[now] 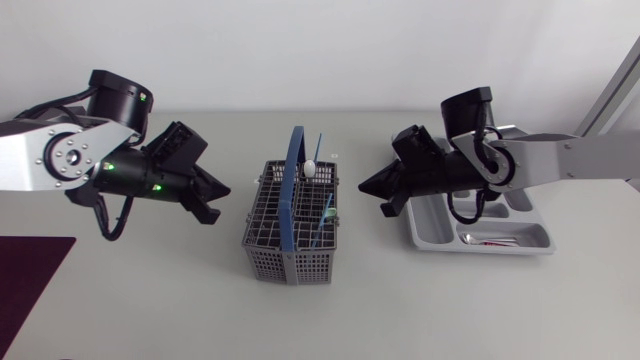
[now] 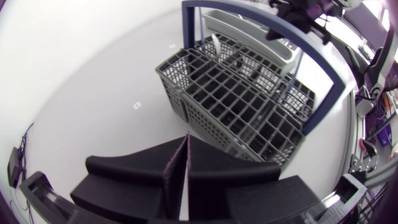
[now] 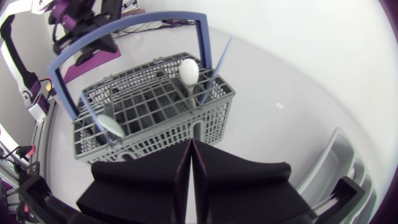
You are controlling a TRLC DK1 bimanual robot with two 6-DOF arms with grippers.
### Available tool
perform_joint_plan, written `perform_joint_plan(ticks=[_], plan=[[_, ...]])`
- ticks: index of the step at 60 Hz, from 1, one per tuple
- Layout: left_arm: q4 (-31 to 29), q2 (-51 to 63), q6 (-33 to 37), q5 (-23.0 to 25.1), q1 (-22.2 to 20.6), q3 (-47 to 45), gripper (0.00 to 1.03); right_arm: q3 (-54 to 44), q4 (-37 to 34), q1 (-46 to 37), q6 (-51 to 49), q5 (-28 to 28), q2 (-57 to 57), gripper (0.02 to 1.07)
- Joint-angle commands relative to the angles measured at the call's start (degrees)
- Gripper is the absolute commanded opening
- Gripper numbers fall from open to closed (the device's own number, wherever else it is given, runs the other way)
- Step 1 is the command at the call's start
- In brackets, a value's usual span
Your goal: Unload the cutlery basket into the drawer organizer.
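At the desk's near corner, well off to the left of the cutlery basket, lies a dark maroon mat. It seems to have no part in the job.

The basket sits mid-desk, its blue handle arching upright over the middle. Everything left to unload stands on the right-arm side of that handle: a white spoon with its bowl up, a thin blue stick-like piece leaning beside it, and a pale green spoon with a second thin blue piece nearer the basket's front. Bowls and handles poke above the rim, which I'd guess is what makes them pluckable from above.

Either side of the basket hangs an arm, tips aimed at it. The left end effector is just beside the basket's left wall, fingers pressed together on nothing. The right end effector, near the right wall, is likewise closed and empty. Neither touches the basket. Both would have to part their fingers first, and the handle would block the left arm from crossing over (the right looks better placed).

Beyond the right arm, well right of the basket, the grey drawer organizer lies flat, partly hidden under that arm. More than one slim piece of cutlery lies in its front compartment.
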Motion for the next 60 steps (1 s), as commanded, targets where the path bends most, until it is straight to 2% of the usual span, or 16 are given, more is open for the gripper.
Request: perform_joint_plan(ticks=[1, 13, 37, 46, 60], plan=[[-3.99, -3.27, 3.24, 0.88, -1.88, -3.39, 0.13, 3.49, 1.69, -0.68, 2.47, 0.44, 4.84, 0.09], [-11.55, -6.96, 5.0, 2.2, -7.16, -5.76, 0.13, 11.48, 5.38, -0.94, 6.25, 0.88, 14.15, 0.09], [-15.77, -7.57, 5.52, 3.87, -14.71, -7.78, 0.13, 23.17, 4.68, -0.94, 8.27, 0.44, 23.29, 0.09], [-14.01, -4.67, 5.35, 3.87, -15.42, -8.22, 0.13, 25.99, 3.36, -0.24, 8.53, -0.35, 25.4, 0.09], [-10.94, -1.16, 5.79, 3.78, -13.48, -8.22, 0.13, 25.99, 2.31, 1.78, 8.27, -2.38, 25.49, 0.09]])
